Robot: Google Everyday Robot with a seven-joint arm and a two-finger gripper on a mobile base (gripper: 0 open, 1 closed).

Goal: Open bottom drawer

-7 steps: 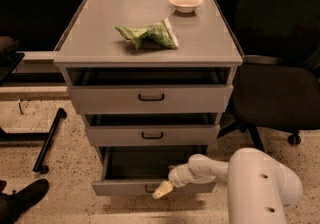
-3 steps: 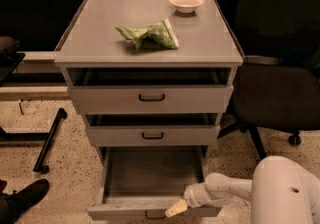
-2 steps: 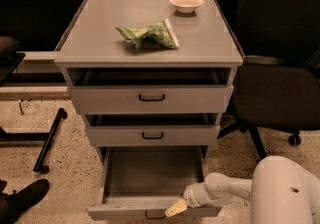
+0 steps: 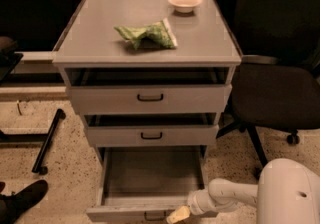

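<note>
I see the bottom drawer (image 4: 116,214), the lowest grey one in the grey metal cabinet (image 4: 100,43), pulled far out toward me, its grey inside showing bare. Its small black loop handle (image 4: 154,216) sits at the middle of the front panel, at the lower edge of the view. My gripper (image 4: 178,214), a pale yellowish tip on the white arm (image 4: 235,195), lies at that front panel just right of the handle. I cannot tell how far the gripper is open or whether it holds anything.

Above, the middle grey drawer (image 4: 150,136) and the top grey drawer (image 4: 150,99) each stand slightly out. On the cabinet top lie a crumpled green snack bag (image 4: 146,34) and a small white bowl (image 4: 185,1). A black office chair (image 4: 280,88) stands to the right of the cabinet.
</note>
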